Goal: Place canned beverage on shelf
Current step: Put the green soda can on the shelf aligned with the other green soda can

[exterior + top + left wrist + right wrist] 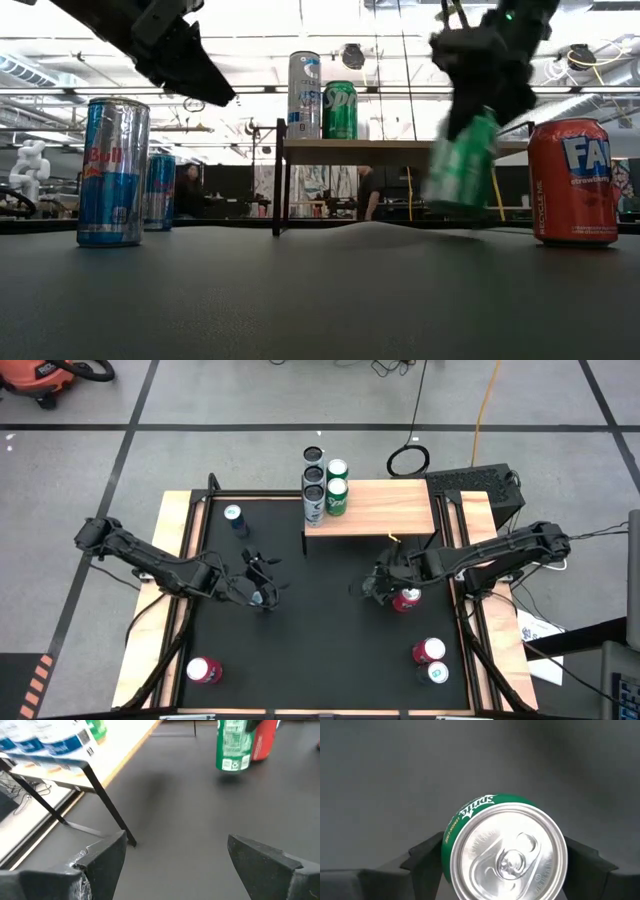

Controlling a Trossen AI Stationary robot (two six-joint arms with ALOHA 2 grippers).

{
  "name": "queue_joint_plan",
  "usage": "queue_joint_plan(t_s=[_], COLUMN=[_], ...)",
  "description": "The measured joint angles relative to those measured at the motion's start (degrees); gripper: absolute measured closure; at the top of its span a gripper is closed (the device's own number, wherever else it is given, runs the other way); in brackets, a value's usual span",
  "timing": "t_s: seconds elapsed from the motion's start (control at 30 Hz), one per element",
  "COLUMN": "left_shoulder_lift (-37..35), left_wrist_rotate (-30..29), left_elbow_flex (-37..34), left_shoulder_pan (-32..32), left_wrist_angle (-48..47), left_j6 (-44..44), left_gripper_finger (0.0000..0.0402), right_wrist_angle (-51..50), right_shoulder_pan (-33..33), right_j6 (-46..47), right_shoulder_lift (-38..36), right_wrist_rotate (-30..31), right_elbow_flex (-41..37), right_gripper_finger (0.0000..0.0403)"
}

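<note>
Can [462, 160], green, tilted clear of the table in our right gripper [505, 852], fingers clamped on its sides for carrying to the shelf [385, 508]; our left gripper [170, 865] waits mid-table, wide open, empty.

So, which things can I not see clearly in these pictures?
- Low view: the green can is blurred, so its label cannot be read.
- High view: the right end effector covers the green can.
- Left wrist view: the picture's edge cuts off the cans on the shelf, and the green can hides part of the red can.
</note>
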Motion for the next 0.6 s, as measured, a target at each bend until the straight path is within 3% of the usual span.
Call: queue_joint_plan(t_s=[0.6], left_shoulder_lift=[15.2], left_wrist_rotate=[3.3], left_elbow_flex=[0.0], left_shoulder_pan=[-0.1], left_wrist_angle=[19.3], left_j6=[8.1], left_gripper_finger=[0.0055], right_wrist_angle=[27.2], right_shoulder_pan=[1.9], right_j6=[-11.7], right_shoulder_lift=[7.0], right_wrist_rotate=[-0.2], right_elbow_flex=[0.2], right_gripper_finger=[0.0103])
